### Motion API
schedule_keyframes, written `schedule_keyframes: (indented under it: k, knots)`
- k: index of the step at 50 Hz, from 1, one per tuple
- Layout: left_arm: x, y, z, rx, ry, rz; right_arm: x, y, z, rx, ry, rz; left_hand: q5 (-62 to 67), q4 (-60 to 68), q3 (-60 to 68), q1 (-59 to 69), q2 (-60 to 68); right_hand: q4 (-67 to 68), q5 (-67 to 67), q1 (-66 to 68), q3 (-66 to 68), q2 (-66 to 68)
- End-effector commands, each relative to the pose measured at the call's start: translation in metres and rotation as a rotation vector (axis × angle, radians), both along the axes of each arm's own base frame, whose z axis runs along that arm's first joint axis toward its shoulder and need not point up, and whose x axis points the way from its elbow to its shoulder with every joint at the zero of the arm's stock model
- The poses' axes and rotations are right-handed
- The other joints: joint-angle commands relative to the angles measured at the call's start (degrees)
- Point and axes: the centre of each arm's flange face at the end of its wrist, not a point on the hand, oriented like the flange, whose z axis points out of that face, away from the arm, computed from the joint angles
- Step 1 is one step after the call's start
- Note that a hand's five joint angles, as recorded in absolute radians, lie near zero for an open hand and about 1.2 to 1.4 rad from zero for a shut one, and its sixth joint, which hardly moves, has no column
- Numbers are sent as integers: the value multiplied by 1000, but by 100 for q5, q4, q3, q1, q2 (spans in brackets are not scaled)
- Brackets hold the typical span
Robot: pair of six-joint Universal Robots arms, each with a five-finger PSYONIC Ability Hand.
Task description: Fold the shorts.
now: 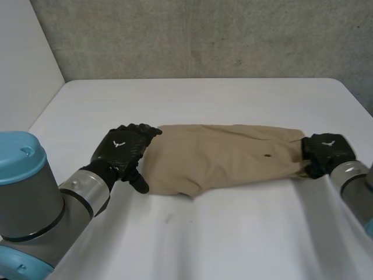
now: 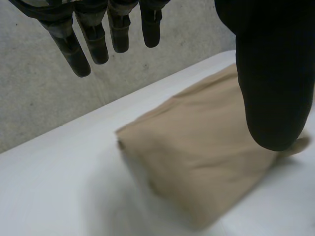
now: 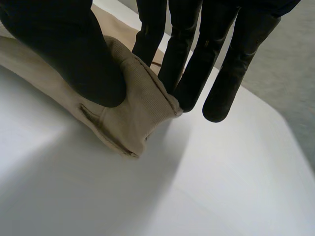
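The right hand (image 1: 327, 153) is pinching the right end of the tan shorts (image 1: 227, 158). Its thumb (image 3: 64, 49) is pressing on the ribbed band while its fingers (image 3: 197, 64) are closing against the cloth from the other side (the edge is bunching up between them). The left hand (image 1: 125, 150) is hovering over the shorts' left end, fingers (image 2: 83, 44) straight and thumb spread apart, gripping nothing. The shorts are lying flat and lengthwise across the middle of the white table (image 1: 233, 233), reaching from one hand to the other.
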Motion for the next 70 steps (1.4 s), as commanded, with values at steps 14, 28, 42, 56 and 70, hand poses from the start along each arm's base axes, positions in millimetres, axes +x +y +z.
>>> schedule_keyframes:
  k: [14,28,42,56,70]
  knots:
    - [16,-4,10,-21,12,48,51,-1,79,-234,210,204,-268,-176,-227,-95,-163,1181,1562,2684,1371,1279]
    - [16,-4,13,-29,14,49,202,133,5,-224,269,874,-273,-181,-232,-100,-167,-3021,-2641,-1518,-2831,-2923]
    - [-8,-27,47,-152,81,13,155,77,98,-194,-221,540,-184,-92,-143,-11,-79,-5819,-5438,-4316,-5629,-5721]
    - [-100,-41,-21,-16,64,-159,129,34,28,82,-101,339,-83,9,-42,89,22,-5819,-5438,-4316,-5629,-5721]
    - [-85,-50,-93,199,-139,-33,122,18,-17,213,35,321,18,110,59,191,123,-5819,-5438,-4316,-5629,-5721]
